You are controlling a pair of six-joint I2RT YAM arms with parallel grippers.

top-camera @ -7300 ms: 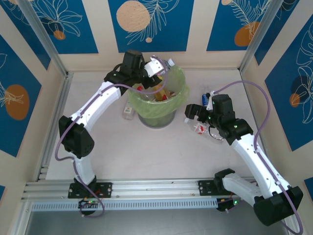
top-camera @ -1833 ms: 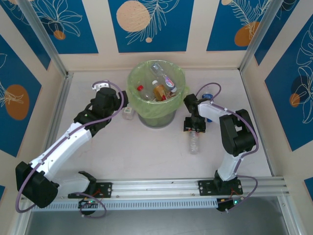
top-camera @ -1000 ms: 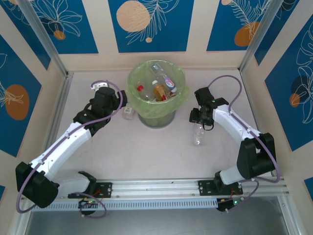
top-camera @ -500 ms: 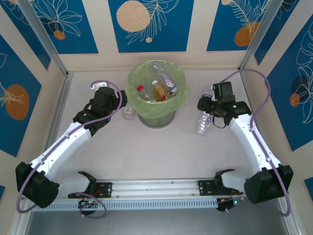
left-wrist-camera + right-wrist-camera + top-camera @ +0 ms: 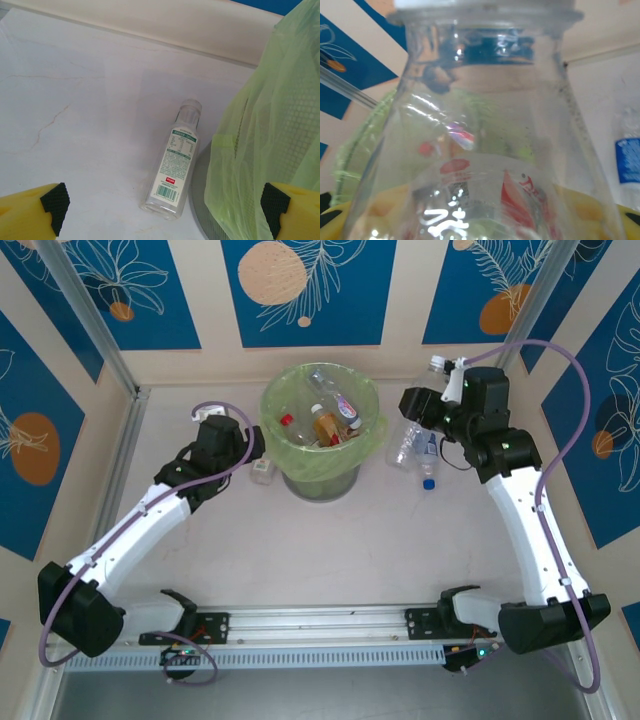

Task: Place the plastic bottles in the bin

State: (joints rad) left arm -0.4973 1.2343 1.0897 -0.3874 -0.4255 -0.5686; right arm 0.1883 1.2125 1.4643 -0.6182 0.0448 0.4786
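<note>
Pale tabletop enclosed by blue-and-cream leaf panels. We see the bin, a grey wastebasket lined with a lime-green bag, standing toward the back with several plastic bottles inside. The right gripper is clamped on a clear bottle with a red-white label, held off the table just right of the bin's rim; a blue-labelled bottle lies on the table beside it. The left gripper, jaws wide apart, hovers over a small clear white-labelled bottle lying just beside the bin's base, on its left.
</note>
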